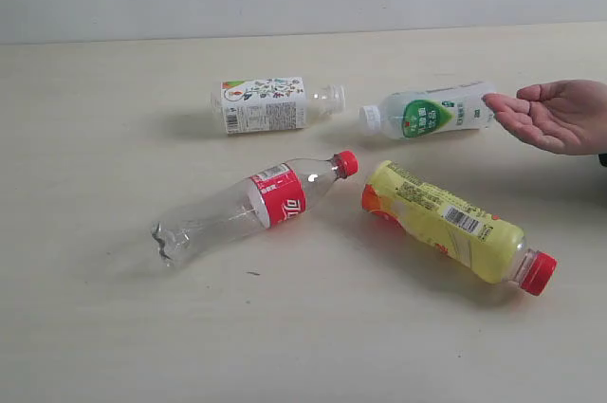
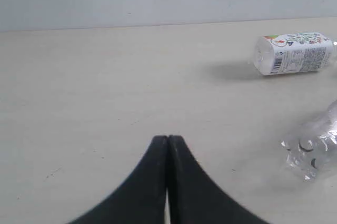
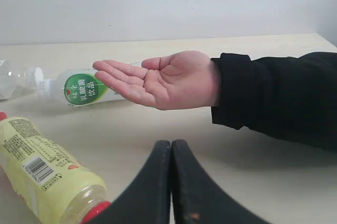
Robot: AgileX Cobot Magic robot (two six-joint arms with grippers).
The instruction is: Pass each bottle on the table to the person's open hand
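Yellow-orange bottle (image 1: 444,221) lay nearest the right pincer (image 3: 171,144).
Its cap end pointed toward that pincer across the desk (image 1: 95,327); that pincer and the left pincer (image 2: 167,138) were each pressed together, empty.

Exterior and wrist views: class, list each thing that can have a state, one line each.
Crushed red-label bottle: lying, capped, dented.
Yellow bottle: lying, red cap on.
Green-label bottle: lying, white cap on.
Floral-label bottle: lying on its side.
Person's hand: open, palm up, empty.
Left hand: shut, empty.
Right hand: shut, empty.

Four bottles (image 1: 275,104) scattered on table (image 1: 95,327)
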